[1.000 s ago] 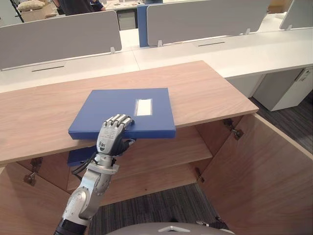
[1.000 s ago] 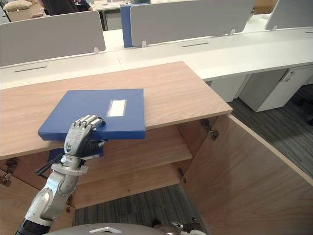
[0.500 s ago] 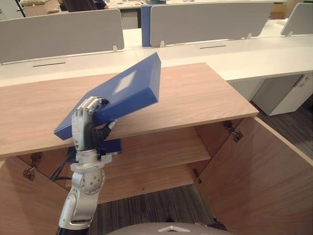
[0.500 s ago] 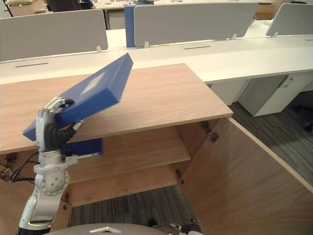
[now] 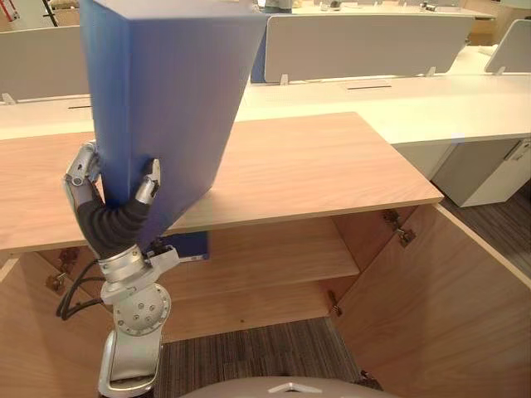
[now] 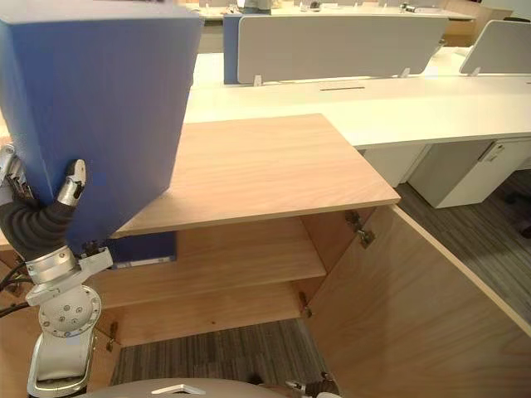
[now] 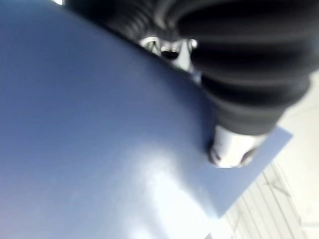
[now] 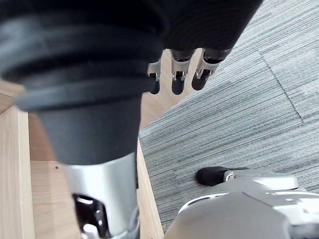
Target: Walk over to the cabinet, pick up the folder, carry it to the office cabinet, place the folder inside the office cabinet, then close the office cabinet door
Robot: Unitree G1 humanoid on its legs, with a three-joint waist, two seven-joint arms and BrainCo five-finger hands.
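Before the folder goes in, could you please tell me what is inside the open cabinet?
On the upper shelf stands a blue object, mostly covered by the raised folder and the left hand gripping it.

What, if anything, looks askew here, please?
The blue folder stands steeply on end in the left hand, at the front edge of the cabinet top rather than lying flat. The cabinet door hangs wide open.

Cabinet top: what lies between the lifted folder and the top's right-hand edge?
Nothing: the wooden cabinet top is bare from the blue folder, gripped in the left hand, to that edge, as the left eye view shows.
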